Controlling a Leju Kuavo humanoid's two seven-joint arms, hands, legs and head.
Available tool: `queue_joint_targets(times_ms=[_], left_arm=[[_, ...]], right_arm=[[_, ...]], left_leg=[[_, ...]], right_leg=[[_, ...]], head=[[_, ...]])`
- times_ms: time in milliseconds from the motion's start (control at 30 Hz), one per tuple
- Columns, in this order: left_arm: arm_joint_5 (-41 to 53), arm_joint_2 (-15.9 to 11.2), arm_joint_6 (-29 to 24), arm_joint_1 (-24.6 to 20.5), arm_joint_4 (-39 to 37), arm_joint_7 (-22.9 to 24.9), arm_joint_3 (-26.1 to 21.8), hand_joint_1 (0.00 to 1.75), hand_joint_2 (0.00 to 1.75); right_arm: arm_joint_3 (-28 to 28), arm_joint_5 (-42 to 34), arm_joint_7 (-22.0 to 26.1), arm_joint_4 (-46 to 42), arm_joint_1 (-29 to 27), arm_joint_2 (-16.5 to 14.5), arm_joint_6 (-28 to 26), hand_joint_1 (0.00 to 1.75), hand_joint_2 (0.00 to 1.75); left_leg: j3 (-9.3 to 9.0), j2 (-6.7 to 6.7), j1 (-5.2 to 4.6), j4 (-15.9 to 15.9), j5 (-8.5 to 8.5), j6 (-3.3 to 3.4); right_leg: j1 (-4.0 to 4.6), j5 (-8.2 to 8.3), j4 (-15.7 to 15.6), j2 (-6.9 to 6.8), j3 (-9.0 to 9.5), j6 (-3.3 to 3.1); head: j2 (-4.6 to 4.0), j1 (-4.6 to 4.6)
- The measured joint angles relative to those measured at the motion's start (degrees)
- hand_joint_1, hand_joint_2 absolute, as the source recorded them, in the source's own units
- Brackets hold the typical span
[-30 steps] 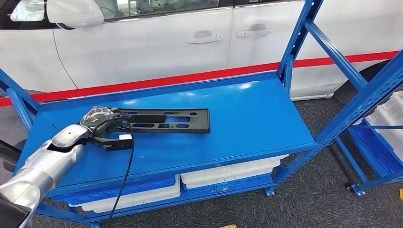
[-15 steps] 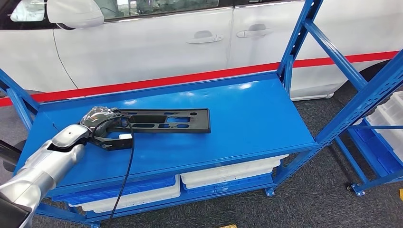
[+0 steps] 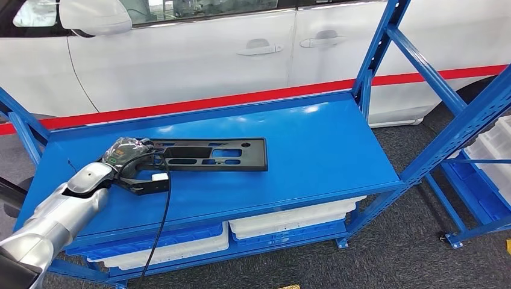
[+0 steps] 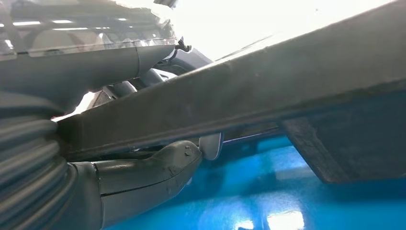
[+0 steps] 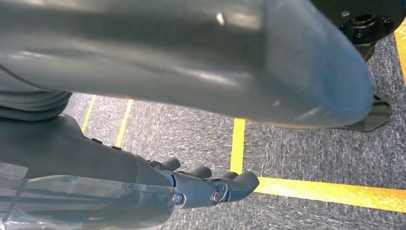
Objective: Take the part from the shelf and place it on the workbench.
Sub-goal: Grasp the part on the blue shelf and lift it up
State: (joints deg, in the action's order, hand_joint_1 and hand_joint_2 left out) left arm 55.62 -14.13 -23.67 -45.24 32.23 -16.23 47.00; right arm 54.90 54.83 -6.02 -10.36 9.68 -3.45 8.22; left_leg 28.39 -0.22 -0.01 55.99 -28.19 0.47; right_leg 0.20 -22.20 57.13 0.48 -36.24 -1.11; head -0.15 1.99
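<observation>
A long black flat part (image 3: 211,154) with several cut-outs lies across the blue shelf (image 3: 313,144). My left hand (image 3: 126,150) grips its left end. In the left wrist view the part's edge (image 4: 249,96) runs between my thumb (image 4: 158,165) underneath and the fingers above, with the held end slightly clear of the blue surface. My right hand (image 5: 201,184) hangs over grey floor with yellow lines, fingers loosely apart from the thumb and holding nothing.
A white car (image 3: 181,54) stands close behind the shelf. Blue uprights (image 3: 376,48) frame the shelf's right end. White bins (image 3: 289,220) sit on the level below. A second rack with white bins (image 3: 494,144) is at the right. A black cable (image 3: 161,217) hangs from my left wrist.
My left hand has drawn back slightly toward me with the part's left end in it; the part has shifted a little with it.
</observation>
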Motion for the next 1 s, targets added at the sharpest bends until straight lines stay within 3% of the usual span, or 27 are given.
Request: queue_joint_targets(times_ms=[133,500,600,700,767,867,1000], left_arm=[[-1.41,0.01,-5.04,1.96,1.19,-0.26,-1.39,1.75,1.75],[-1.61,0.06,-6.30,2.72,1.85,0.18,-1.95,1.75,1.75],[-1.60,0.19,-10.74,5.17,5.10,0.79,-3.99,1.75,1.75],[4.77,0.77,-15.75,12.39,20.00,-1.06,-13.65,1.75,1.75],[10.17,1.82,-16.22,16.80,28.91,-4.76,-20.50,1.75,1.75],[15.83,4.37,-16.30,21.20,37.69,-8.95,-27.71,1.75,1.75],[20.15,6.99,-16.40,24.74,46.41,-10.87,-34.29,1.75,1.75]], right_arm=[[0.00,-0.12,0.01,0.00,-0.06,0.00,-0.28,0.00,0.00],[0.00,-0.22,0.01,0.00,-0.10,0.00,-0.35,0.00,0.00],[0.00,-0.39,0.01,0.00,-0.26,0.00,-0.69,0.00,0.00],[0.02,-0.73,0.03,0.00,-0.57,0.00,-1.40,0.00,0.00],[0.02,-0.97,0.03,0.00,-0.67,0.00,-1.75,0.00,0.00],[0.04,-1.21,0.03,0.00,-0.69,-0.01,-2.18,0.00,0.00],[0.04,-1.38,0.03,0.00,-0.71,-0.06,-2.26,0.00,0.00]], left_leg=[[0.02,0.01,-0.01,0.00,0.00,0.00],[0.01,0.01,-0.01,0.01,0.00,0.00],[0.07,0.01,-0.01,0.01,0.00,0.00],[0.26,0.07,-0.02,0.01,-0.06,0.00],[0.31,0.14,-0.03,0.01,-0.09,0.02],[0.35,0.17,-0.03,0.02,-0.09,0.03],[0.37,0.33,-0.03,0.02,-0.23,0.07]], right_leg=[[0.01,0.00,0.00,0.02,-0.05,0.00],[0.01,0.00,0.00,0.02,-0.09,0.00],[0.01,0.00,0.00,0.02,-0.18,0.00],[0.00,-0.01,-0.01,0.09,-0.34,0.01],[0.00,-0.02,-0.01,0.15,-0.40,0.01],[0.01,-0.02,-0.02,0.15,-0.47,0.01],[-0.01,-0.02,-0.02,0.33,-0.46,0.01]], head=[[0.00,0.00],[0.00,0.00],[0.00,0.00],[0.00,-0.01],[0.00,-0.01],[0.00,-0.01],[0.00,0.00]])
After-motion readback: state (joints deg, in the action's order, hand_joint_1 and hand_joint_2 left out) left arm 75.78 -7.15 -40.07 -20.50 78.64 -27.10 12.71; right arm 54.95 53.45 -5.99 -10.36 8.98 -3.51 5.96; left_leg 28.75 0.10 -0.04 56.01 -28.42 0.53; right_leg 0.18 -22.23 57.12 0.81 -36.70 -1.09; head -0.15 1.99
